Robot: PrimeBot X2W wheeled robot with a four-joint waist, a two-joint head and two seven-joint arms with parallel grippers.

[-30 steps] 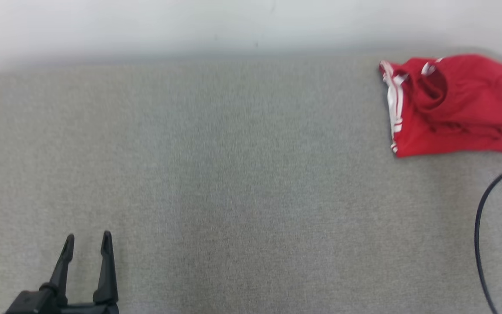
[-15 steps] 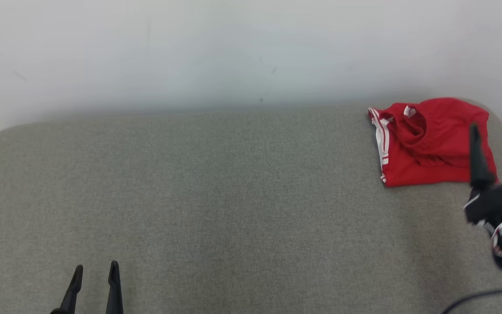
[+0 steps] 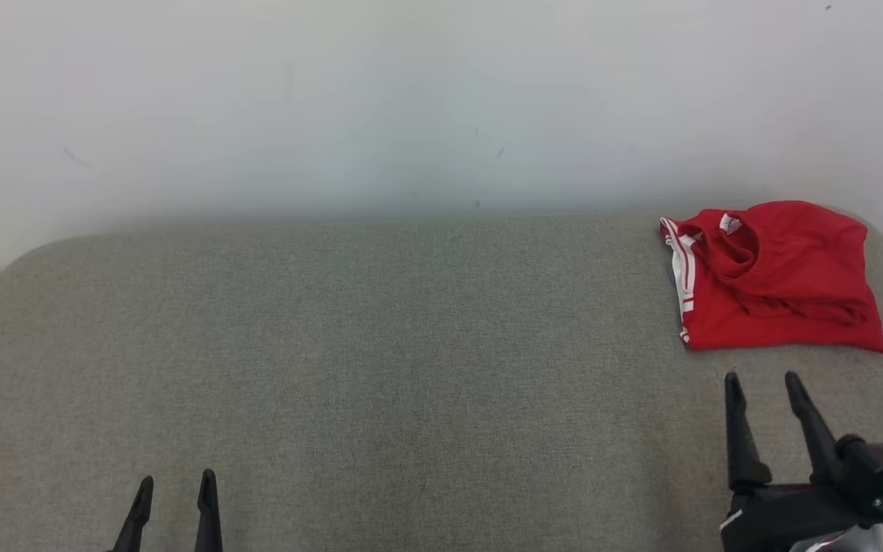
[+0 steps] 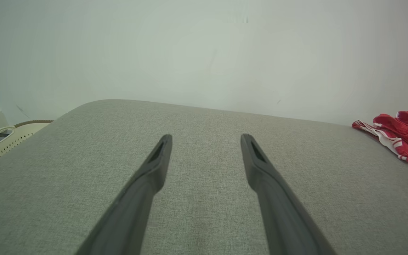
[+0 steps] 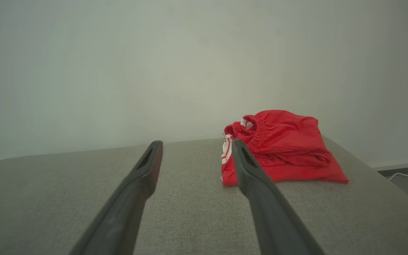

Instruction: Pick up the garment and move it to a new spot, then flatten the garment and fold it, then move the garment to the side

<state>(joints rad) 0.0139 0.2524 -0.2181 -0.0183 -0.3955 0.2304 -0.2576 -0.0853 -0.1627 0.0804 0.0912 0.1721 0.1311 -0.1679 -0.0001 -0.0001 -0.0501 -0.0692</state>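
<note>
seemingly finished: i see the garment (image 3: 775,280) folded aside on the grey pad (image 3: 411,345), left gripper (image 3: 177,477) and right gripper (image 3: 761,376) spread, empty.

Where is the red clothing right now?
In the head view the red garment lies at the far right corner of the grey surface, by the wall, just beyond the open right gripper.

A wide stretch of bare grey desk (image 3: 411,345) lies open between the left hand (image 3: 177,479) and the right hand (image 3: 762,379). A folded red garment (image 3: 775,280) sits at the far right corner, a little ahead of the right hand. A white wall (image 3: 411,100) closes off the desk's far edge.
</note>
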